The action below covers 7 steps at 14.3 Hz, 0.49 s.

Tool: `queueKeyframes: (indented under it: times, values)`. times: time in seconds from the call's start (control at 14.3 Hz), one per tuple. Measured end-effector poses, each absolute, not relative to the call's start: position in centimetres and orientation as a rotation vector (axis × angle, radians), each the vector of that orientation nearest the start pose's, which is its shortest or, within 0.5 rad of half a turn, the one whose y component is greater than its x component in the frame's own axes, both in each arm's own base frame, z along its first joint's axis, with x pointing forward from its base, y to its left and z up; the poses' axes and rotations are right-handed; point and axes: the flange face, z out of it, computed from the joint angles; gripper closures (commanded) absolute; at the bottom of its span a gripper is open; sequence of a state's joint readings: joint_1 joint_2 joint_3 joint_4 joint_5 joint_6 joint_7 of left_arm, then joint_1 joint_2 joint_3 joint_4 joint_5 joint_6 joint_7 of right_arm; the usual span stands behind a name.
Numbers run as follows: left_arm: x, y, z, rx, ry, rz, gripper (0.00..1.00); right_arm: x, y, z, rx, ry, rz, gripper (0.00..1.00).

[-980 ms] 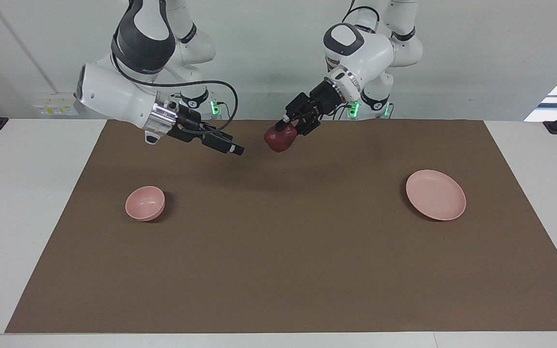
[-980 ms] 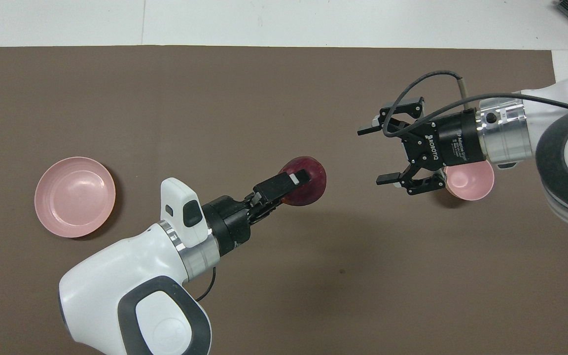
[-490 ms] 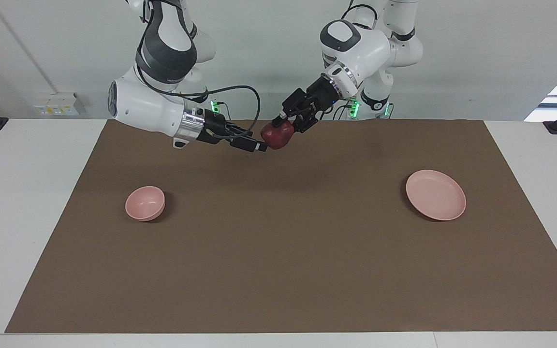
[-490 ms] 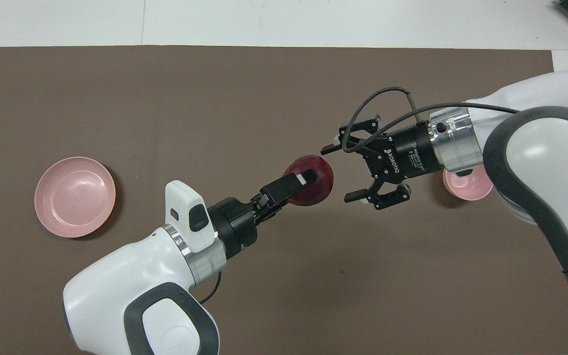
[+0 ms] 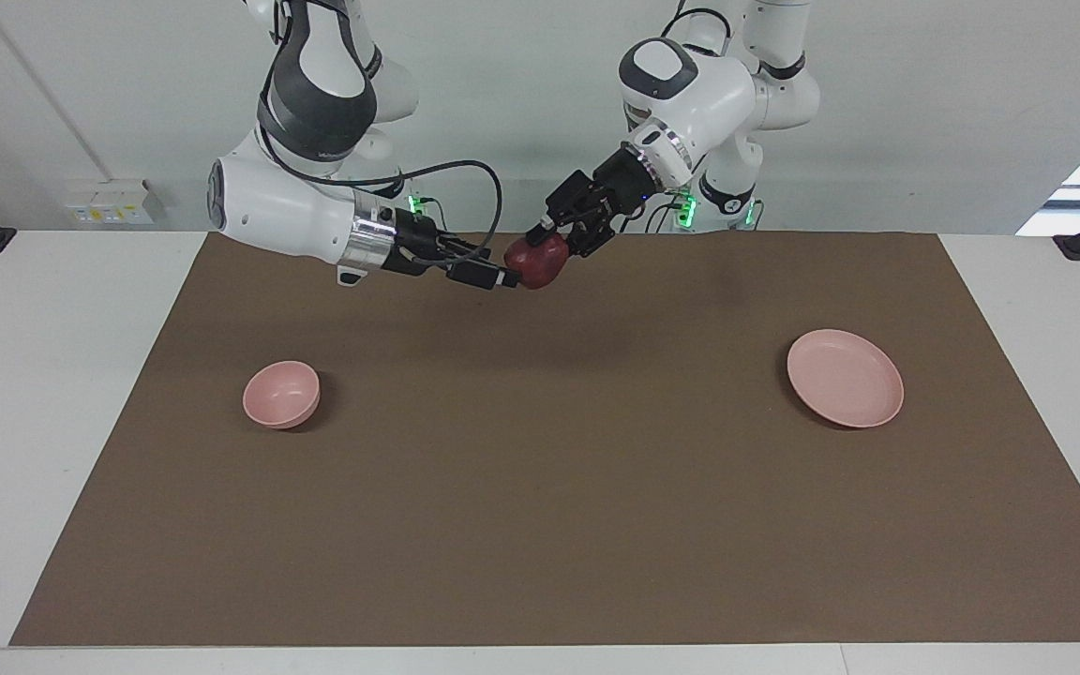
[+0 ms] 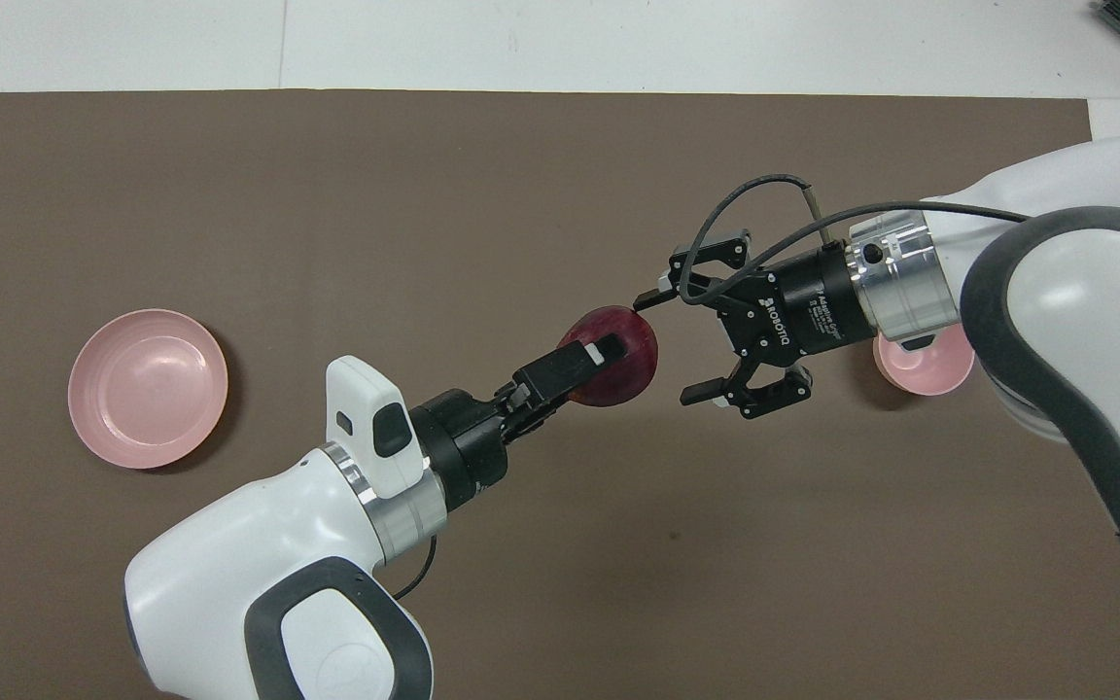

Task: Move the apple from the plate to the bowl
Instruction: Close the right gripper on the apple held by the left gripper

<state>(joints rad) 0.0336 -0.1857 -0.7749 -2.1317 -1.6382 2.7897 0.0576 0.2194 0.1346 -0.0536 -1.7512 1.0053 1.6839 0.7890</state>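
The dark red apple (image 5: 532,265) (image 6: 634,367) hangs in the air over the middle of the brown mat. My left gripper (image 5: 549,251) (image 6: 609,354) is shut on it. My right gripper (image 5: 501,275) (image 6: 672,347) stands open right beside the apple, one fingertip at its edge. The pale pink plate (image 5: 845,378) (image 6: 148,387) lies bare toward the left arm's end of the table. Toward the right arm's end sits the small pink bowl (image 5: 281,394) (image 6: 925,369), partly covered by the right wrist in the overhead view.
A brown mat (image 5: 540,487) covers most of the white table (image 5: 52,375). A black cable (image 5: 474,178) loops from the right arm's wrist over the gripper.
The right gripper has swung from over the bowl's end toward the middle and reached the apple's side. The left gripper has lifted the apple a little. Plate and bowl have not moved.
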Motion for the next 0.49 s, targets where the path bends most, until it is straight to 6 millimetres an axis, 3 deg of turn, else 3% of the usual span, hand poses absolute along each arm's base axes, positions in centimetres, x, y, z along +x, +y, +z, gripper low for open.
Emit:
queueKeyframes:
  times: [0.49]
  values:
    - [41.4,-34.9,52.0,1.937,0.529,0.314,1.0,56.4,21.4,51.9,-2.044,0.886,0.761,0.0]
